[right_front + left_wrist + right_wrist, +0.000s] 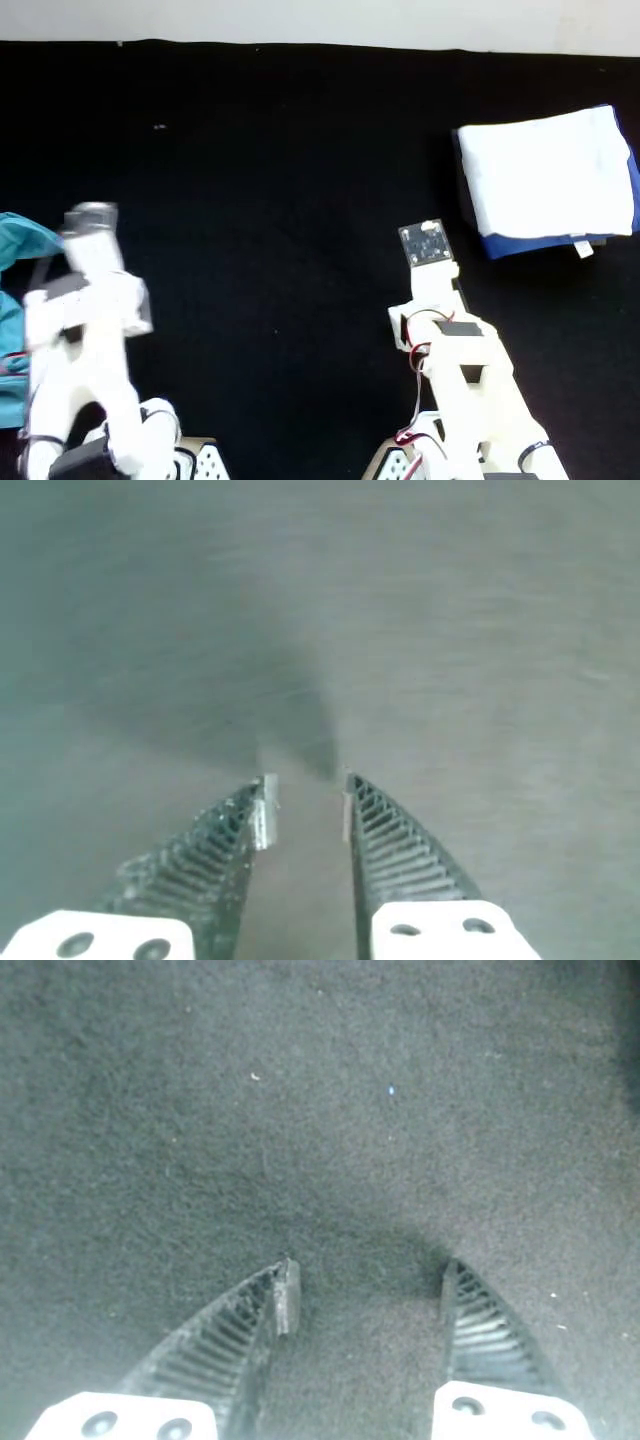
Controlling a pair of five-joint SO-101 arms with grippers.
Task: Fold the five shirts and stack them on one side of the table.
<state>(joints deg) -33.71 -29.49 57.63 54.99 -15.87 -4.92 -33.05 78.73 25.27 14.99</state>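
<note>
Black table (300, 150) under both arms. Folded stack (548, 175), white over blue, sits ahead-right of right end effector (368, 1290), well apart. That one gapes wide, empty. Teal shirt (15, 240) bunched just left of left end effector (306, 798), so your left arm is nearer. Shirt's long axis: can't tell. Left one narrowly parted, empty. High view gives you shirt's side, wrist views give jaw gap.
</note>
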